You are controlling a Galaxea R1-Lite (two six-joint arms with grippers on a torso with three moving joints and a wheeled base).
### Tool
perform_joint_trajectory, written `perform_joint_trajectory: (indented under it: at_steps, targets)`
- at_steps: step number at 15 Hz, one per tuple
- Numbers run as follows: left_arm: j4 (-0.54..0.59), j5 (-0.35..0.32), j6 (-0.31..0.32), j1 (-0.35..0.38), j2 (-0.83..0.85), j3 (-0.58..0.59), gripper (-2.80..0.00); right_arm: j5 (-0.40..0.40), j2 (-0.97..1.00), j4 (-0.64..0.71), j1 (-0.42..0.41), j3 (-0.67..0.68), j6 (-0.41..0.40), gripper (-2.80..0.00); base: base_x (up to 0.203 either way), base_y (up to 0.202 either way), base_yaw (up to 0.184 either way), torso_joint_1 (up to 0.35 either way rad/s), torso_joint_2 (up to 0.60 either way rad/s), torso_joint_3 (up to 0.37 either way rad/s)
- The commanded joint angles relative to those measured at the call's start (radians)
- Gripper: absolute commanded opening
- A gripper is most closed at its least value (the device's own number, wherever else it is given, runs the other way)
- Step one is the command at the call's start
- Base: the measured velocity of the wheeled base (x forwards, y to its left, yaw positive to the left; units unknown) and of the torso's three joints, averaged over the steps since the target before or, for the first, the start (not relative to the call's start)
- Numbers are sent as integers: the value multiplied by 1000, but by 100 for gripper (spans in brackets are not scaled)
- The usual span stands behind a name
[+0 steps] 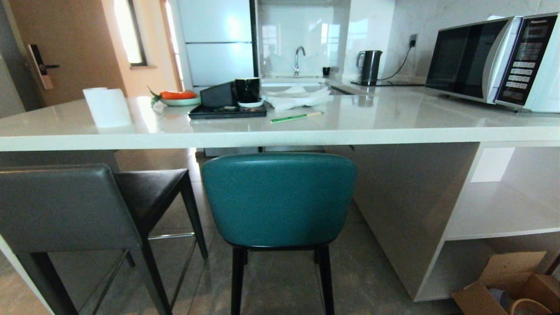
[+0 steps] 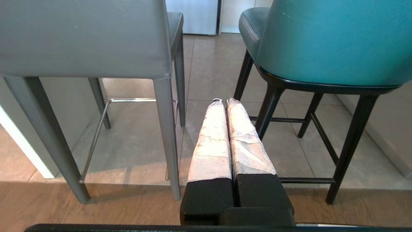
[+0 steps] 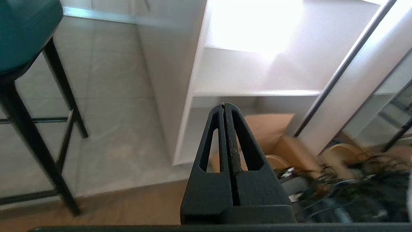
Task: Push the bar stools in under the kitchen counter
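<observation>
The teal bar stool [image 1: 279,199] stands straight ahead, its curved back facing me, just below the white kitchen counter [image 1: 280,131]. The dark-grey bar stool [image 1: 65,208] stands to its left, seat partly under the counter's edge. Neither gripper shows in the head view. My left gripper [image 2: 222,101], fingers wrapped in white tape, is shut and empty, low over the floor between the grey stool [image 2: 83,38] and the teal stool [image 2: 331,42]. My right gripper [image 3: 223,104], black, is shut and empty, to the right of the teal stool [image 3: 25,29], pointing at the counter's open shelves [image 3: 254,93].
On the counter lie a microwave [image 1: 494,61], a kettle [image 1: 369,65], a black tray with cups [image 1: 227,111], a paper roll [image 1: 107,107] and a plate of carrots [image 1: 177,97]. Cardboard boxes [image 1: 507,284] sit on the floor under the shelves at the right.
</observation>
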Motion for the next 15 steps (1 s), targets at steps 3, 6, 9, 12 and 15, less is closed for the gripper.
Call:
perform_joint_trajectory:
  at_steps: [3, 6, 9, 12, 15]
  targets:
    - [0, 0, -2, -1, 0, 0, -280, 10, -4, 74, -73, -100, -43, -280, 0, 0, 0, 0, 0, 0]
    - [0, 0, -2, 0, 0, 0, -280, 32, -129, 140, -142, -96, -71, -280, 0, 0, 0, 0, 0, 0]
    - [-3, -2, -2, -1, 0, 0, -280, 304, -269, 164, -146, -7, -62, -280, 0, 0, 0, 0, 0, 0]
    - [-6, -2, 7, 1, 0, 1, -280, 499, -275, 169, -146, 35, -6, -280, 0, 0, 0, 0, 0, 0]
    - [-7, -26, 64, 1, 0, 1, -280, 470, -274, 160, -146, 58, 100, -280, 0, 0, 0, 0, 0, 0]
